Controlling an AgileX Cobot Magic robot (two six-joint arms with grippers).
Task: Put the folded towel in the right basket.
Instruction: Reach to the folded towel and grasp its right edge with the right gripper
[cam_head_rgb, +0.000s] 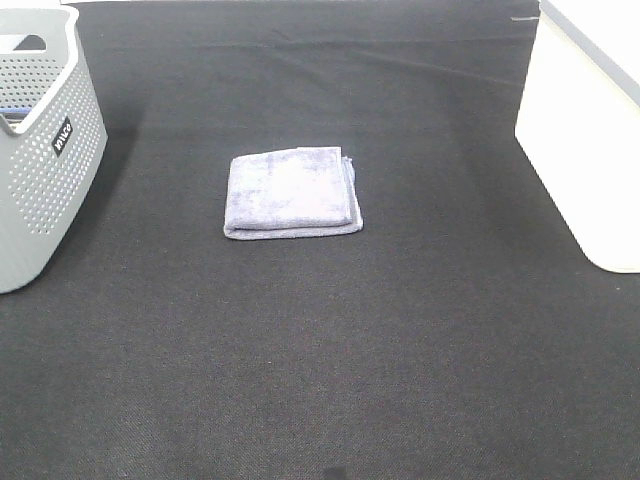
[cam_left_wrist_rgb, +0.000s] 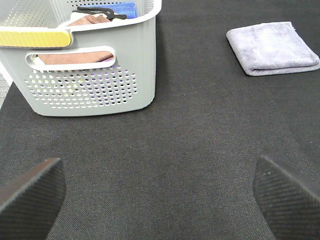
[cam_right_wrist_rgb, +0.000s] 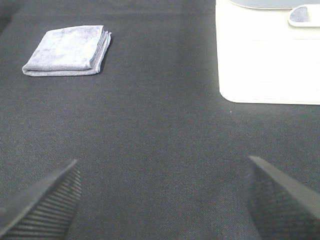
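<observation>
Towel (cam_head_rgb: 292, 192): folded, flat on the mat (cam_head_rgb: 320, 350), well apart from the right basket (cam_head_rgb: 585, 150).
Handling: light, soft, floppy; pinch the layered edge.
Claws: left gripper (cam_left_wrist_rgb: 160, 192) and right gripper (cam_right_wrist_rgb: 162, 195) spread, empty.

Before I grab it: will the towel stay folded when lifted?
Probably floppy: the towel is soft cloth in loose layers, so an edge pinch may unfold it. Likely light; pushed, it should drag on the textured mat.

Folded lilac towel (cam_head_rgb: 292, 192) flat mid black mat (cam_head_rgb: 320, 360), grey perforated basket (cam_head_rgb: 40, 170) far L, white basket (cam_head_rgb: 585, 140) far R
</observation>
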